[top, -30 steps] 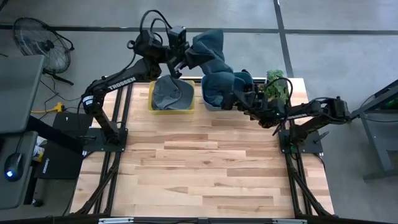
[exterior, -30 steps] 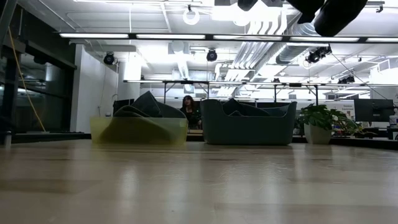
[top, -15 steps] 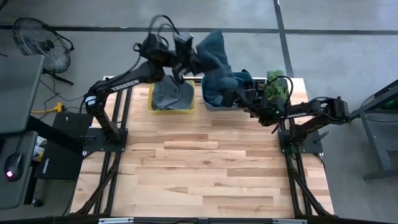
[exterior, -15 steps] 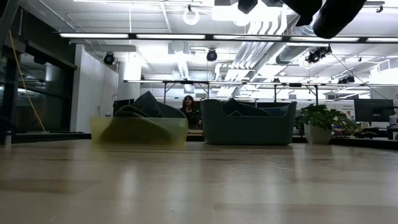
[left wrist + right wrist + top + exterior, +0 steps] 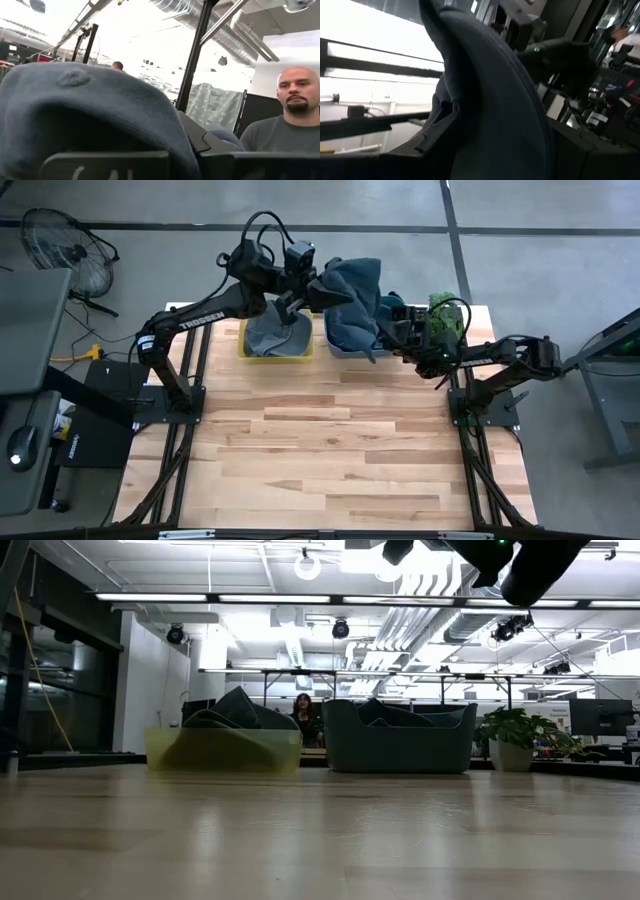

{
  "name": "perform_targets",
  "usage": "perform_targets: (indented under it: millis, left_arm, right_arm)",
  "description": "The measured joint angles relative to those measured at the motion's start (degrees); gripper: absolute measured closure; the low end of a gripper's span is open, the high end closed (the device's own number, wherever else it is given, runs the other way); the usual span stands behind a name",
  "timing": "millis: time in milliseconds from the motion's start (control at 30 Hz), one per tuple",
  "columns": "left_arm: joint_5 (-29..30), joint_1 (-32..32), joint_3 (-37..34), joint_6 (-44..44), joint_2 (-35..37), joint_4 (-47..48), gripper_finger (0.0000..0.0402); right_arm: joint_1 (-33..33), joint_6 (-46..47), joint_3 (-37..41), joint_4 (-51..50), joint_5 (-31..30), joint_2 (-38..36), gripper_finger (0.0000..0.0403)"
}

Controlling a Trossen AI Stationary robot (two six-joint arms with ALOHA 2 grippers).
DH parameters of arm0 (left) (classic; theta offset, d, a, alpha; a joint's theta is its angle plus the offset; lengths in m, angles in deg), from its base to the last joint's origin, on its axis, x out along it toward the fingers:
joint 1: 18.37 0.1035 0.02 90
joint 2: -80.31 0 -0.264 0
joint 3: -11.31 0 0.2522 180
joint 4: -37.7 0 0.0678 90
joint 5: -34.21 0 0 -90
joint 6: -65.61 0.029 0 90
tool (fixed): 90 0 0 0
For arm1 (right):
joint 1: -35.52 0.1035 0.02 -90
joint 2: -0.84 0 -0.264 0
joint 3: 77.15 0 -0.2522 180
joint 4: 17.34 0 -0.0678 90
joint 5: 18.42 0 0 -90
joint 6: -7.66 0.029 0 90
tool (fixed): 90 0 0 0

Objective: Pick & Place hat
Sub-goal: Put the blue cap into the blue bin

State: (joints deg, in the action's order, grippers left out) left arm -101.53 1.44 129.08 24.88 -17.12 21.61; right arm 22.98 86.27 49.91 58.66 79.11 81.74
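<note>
A dark blue hat (image 5: pixel 352 288) hangs in the air above the grey bin (image 5: pixel 336 346) at the table's far edge, between both arms. My left gripper (image 5: pixel 312 280) comes from the left and is shut on the hat's left side. My right gripper (image 5: pixel 388 328) comes from the right and is part open at the hat's lower right part. In the left wrist view the hat's crown (image 5: pixel 85 105) with its top button fills the picture's lower left. A grey hat (image 5: pixel 274 332) lies in the yellow bin (image 5: pixel 244 350). The low view shows both bins, not the held hat. My left gripper pinches the hat's cloth (image 5: pixel 175 150) between its two fingers, coming level from the table's left. The hat is lifted clear and bulges over the fingers (image 5: pixel 105 165). My right gripper reaches the hat's lower right part (image 5: pixel 376 330) from the table's right; the cloth (image 5: pixel 485 100) hides the place of contact.
The yellow bin (image 5: pixel 222 750) and the grey bin (image 5: pixel 398 745) stand side by side at the far edge, with a potted plant (image 5: pixel 446 320) to their right. The wooden table (image 5: pixel 330 450) stretches toward the near edge. People show in the room beyond.
My left gripper has moved a little toward the near edge, carrying the hat's upper part with it. The hat has swung right and now hangs over the grey bin. My right gripper has shifted slightly right with it.
</note>
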Motion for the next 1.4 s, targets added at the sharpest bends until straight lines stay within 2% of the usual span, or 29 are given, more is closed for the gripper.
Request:
perform_targets:
  millis: [233,367,533,733,933,1133,1400]
  left_arm:
    - [0.2,0.0,0.0,0.0,0.0,1.9,0.0401]
    - [0.3,0.0,0.0,0.6,0.0,4.1,0.0402]
    - [1.5,0.0,0.0,1.9,0.0,6.4,0.0402]
    - [1.4,0.0,0.0,1.9,0.0,8.4,0.0401]
    - [1.5,0.1,0.0,1.9,0.0,13.7,0.0384]
    - [1.7,0.0,0.0,3.5,0.0,14.9,0.0327]
    - [-0.5,2.0,-0.1,3.2,0.7,16.1,0.0185]
  right_arm:
    - [0.0,-0.6,0.0,-0.1,1.6,0.0,0.0164]
    - [0.0,-1.5,0.0,-0.1,3.1,0.0,0.0183]
    - [0.0,-3.4,0.0,-0.3,4.9,0.0,0.0250]
    - [-1.0,-5.1,0.0,-0.3,7.6,0.0,0.0382]
    - [-2.1,-5.0,0.0,-0.5,9.9,0.0,0.0396]
    - [-2.1,-5.4,0.0,-0.9,10.0,0.0,0.0398]
    - [-2.1,-6.0,0.0,-1.5,10.2,0.0,0.0400]
